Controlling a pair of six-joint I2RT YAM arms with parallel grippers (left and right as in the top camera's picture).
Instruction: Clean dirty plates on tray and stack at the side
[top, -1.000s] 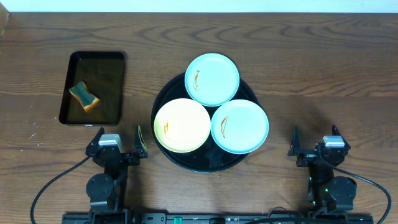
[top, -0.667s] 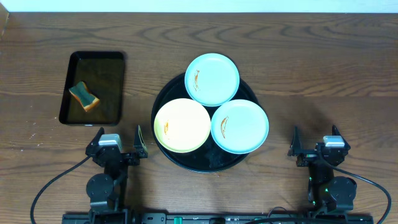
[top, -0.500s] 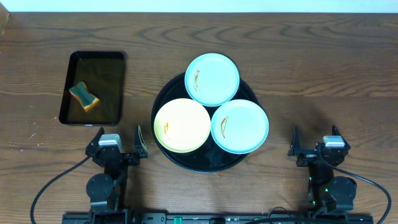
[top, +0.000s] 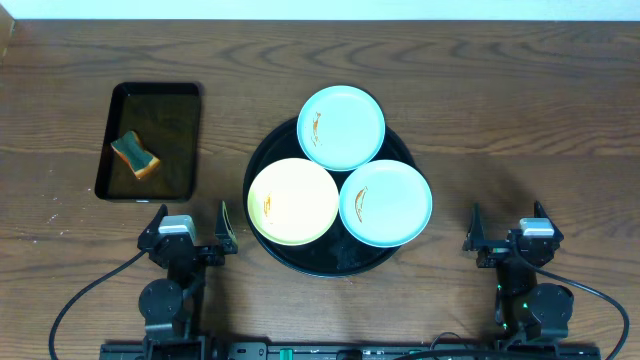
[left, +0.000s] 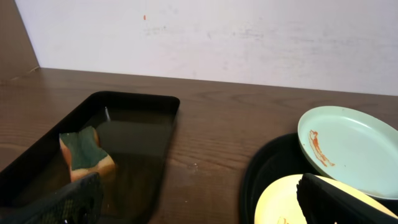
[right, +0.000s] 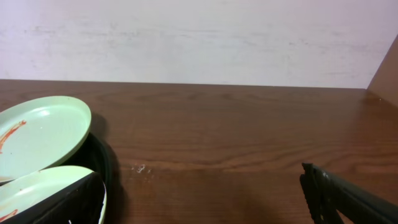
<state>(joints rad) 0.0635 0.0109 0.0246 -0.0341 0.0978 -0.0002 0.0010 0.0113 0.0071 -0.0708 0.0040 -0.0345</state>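
Three plates lie on the round black tray (top: 262, 160) at the table's middle. The far mint-blue plate (top: 341, 127) overhangs the tray's far rim, the pale yellow plate (top: 293, 201) lies front left, and the second mint-blue plate (top: 386, 203) front right. Each has a small orange-brown smear. My left gripper (top: 190, 232) is open and empty near the front edge, left of the tray. My right gripper (top: 510, 232) is open and empty near the front edge, right of the tray. The left wrist view shows the far plate (left: 351, 149) and the yellow plate (left: 280, 199).
A rectangular black tray (top: 150, 141) at the left holds a green and orange sponge (top: 135, 154), which also shows in the left wrist view (left: 84, 152). A white wall runs along the table's far edge.
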